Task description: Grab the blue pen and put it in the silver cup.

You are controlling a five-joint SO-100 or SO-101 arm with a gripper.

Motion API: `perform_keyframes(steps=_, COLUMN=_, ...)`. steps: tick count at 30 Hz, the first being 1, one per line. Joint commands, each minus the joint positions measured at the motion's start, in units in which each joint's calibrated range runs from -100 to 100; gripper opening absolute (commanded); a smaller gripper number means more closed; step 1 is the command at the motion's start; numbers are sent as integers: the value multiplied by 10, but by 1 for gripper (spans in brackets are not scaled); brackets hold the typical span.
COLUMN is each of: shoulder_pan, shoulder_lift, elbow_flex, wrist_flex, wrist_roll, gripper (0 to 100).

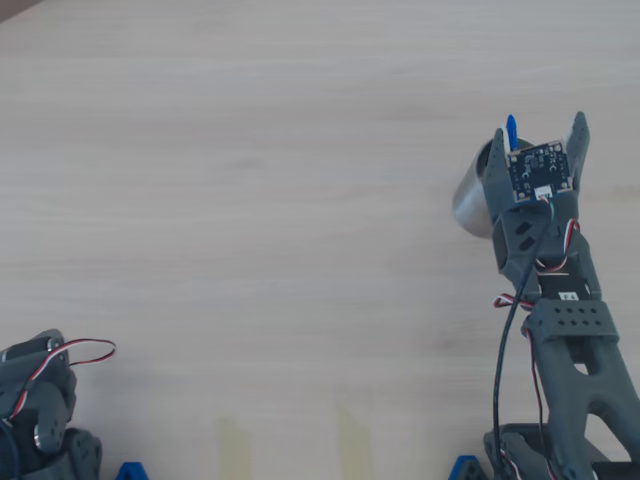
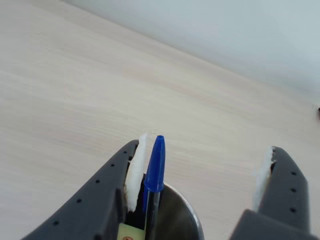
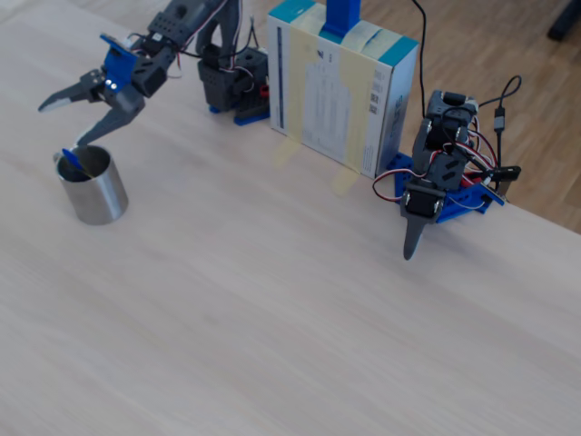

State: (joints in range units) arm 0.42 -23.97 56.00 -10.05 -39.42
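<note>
End effector (image 2: 205,172) jaws wide apart, gripping nothing, directly above the cup (image 3: 91,186). Pen (image 2: 154,175) stands cap-up inside cup, leaning on the left finger pad in the wrist view. Task looks basically done; only retreat left. Arm (image 1: 560,300) reaches out from the worktop's near-right edge in the overhead view, wrist nearly level.

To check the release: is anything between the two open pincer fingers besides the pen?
In the wrist view, the blue pen beside one finger, a small yellow item next to the pen, and the silver cup below.
</note>
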Motion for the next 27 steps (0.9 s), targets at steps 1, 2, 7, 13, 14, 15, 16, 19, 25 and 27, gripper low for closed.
perform_keyframes(steps=1, shoulder_pan=-2, shoulder_lift=-39, elbow_flex=-24, wrist_flex=-2, wrist_roll=-2, gripper=34)
perform_keyframes(steps=2, shoulder_pan=-2, shoulder_lift=-46, elbow_flex=-23, wrist_flex=-2, wrist_roll=-2, gripper=34)
perform_keyframes(steps=7, shoulder_pan=-2, shoulder_lift=-85, elbow_flex=-19, wrist_flex=1, wrist_roll=-2, gripper=34)
perform_keyframes(steps=13, shoulder_pan=-3, shoulder_lift=-136, elbow_flex=6, wrist_flex=0, wrist_roll=-2, gripper=34)
perform_keyframes(steps=14, shoulder_pan=-9, shoulder_lift=-147, elbow_flex=12, wrist_flex=-1, wrist_roll=-2, gripper=34)
perform_keyframes(steps=15, shoulder_pan=-12, shoulder_lift=-157, elbow_flex=17, wrist_flex=-1, wrist_roll=-2, gripper=34)
perform_keyframes(steps=16, shoulder_pan=-15, shoulder_lift=-167, elbow_flex=23, wrist_flex=-1, wrist_roll=-2, gripper=34)
perform_keyframes(steps=19, shoulder_pan=-17, shoulder_lift=-189, elbow_flex=35, wrist_flex=-1, wrist_roll=-2, gripper=34)
perform_keyframes(steps=25, shoulder_pan=-19, shoulder_lift=-229, elbow_flex=48, wrist_flex=0, wrist_roll=-2, gripper=34)
perform_keyframes(steps=27, shoulder_pan=-25, shoulder_lift=-248, elbow_flex=62, wrist_flex=0, wrist_roll=-2, gripper=34)
